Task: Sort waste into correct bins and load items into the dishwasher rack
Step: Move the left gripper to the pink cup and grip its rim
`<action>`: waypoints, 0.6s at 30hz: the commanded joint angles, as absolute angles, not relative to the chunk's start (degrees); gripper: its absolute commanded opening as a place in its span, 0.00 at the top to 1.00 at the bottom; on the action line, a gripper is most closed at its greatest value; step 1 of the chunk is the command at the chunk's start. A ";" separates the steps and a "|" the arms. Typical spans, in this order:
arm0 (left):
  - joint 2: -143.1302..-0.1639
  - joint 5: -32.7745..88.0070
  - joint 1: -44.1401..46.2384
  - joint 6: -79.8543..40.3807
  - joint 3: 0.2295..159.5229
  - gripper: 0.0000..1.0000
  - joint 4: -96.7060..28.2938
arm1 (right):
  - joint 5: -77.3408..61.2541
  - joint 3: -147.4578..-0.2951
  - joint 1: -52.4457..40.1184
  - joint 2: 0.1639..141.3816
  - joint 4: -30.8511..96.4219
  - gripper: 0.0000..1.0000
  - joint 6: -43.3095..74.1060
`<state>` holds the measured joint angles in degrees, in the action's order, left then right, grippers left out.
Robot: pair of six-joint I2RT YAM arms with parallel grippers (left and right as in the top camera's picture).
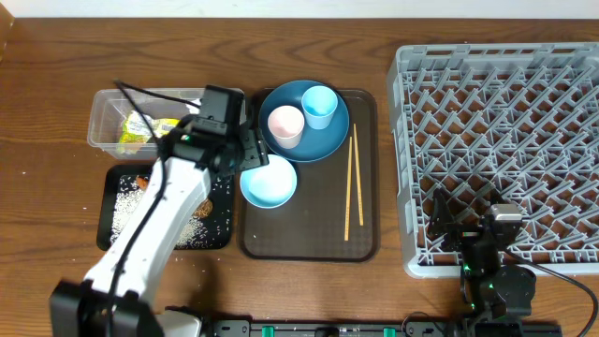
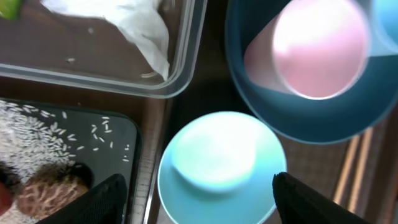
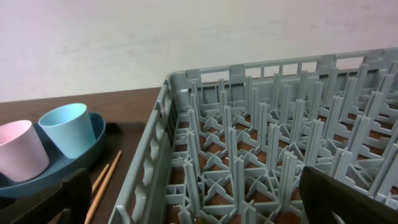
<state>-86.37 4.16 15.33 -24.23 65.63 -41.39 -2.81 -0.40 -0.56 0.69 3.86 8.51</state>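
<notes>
Overhead, the left gripper [image 1: 251, 157] hangs above the pale bowl [image 1: 269, 182] on the brown tray [image 1: 318, 239], still moving; its wrist view shows jaws spread, pinching nothing; the right wrist view shows the right gripper [image 3: 196, 186] spread, empty, parked over the grey rack [image 3: 155, 124]

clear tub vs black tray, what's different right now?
The clear tub is see-through and deeper; the black tray is opaque and shallow. The clear tub holds a napkin and wrapper; the black tray holds rice and a brown piece. Both are rectangular, similar footprint, side by side.
</notes>
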 commanded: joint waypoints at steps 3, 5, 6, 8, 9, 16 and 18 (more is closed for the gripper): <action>-91.18 4.19 16.69 -24.97 66.46 0.25 -38.24 | -2.83 -0.30 -0.38 0.38 4.05 0.01 8.08; -91.42 4.84 17.21 -24.97 66.46 0.28 -34.96 | -2.83 -0.32 -0.38 0.38 4.05 0.01 8.08; -91.29 5.76 17.45 -24.97 66.48 0.30 -32.86 | -2.83 -0.30 -0.38 0.38 4.08 0.01 8.08; -91.22 7.88 17.74 -25.02 66.65 0.34 -29.50 | -2.83 -0.30 -0.38 0.38 4.05 0.01 8.08; -91.24 8.88 17.89 -25.26 66.67 0.34 -27.94 | -2.83 -0.32 -0.38 0.38 4.05 0.01 8.08; -92.84 8.99 18.46 -26.96 66.67 0.34 -21.67 | -2.83 -0.30 -0.38 0.38 4.05 0.01 8.08; -93.65 8.99 18.59 -26.96 66.67 0.34 -19.46 | -2.83 -0.32 -0.38 0.38 4.05 0.01 8.08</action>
